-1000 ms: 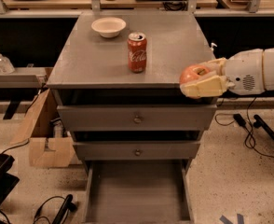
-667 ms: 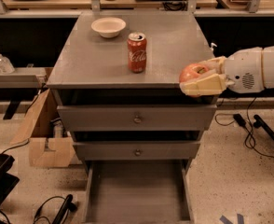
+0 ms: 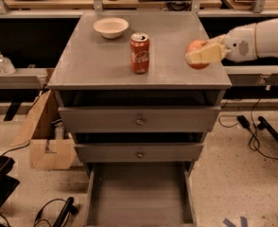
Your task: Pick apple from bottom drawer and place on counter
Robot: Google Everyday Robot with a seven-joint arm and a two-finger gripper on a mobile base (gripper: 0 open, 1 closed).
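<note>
Apple (image 3: 196, 45), small, firm and smooth, likely light and best held across its middle, sits clamped between the fingers of the gripper (image 3: 195, 56) over the counter's (image 3: 96, 60) right side, near the can (image 3: 140, 53).

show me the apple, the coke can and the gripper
apple (image 3: 195, 46), camera view, its red upper part
Coca-Cola can (image 3: 140, 56), camera view, middle of its label
gripper (image 3: 201, 56), camera view, between its tips, gripping the apple above the counter (image 3: 96, 60)

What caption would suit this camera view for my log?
Gripper holds the apple at the right edge of the counter, which carries a Coca-Cola can and a bowl; bottom drawer open.
</note>
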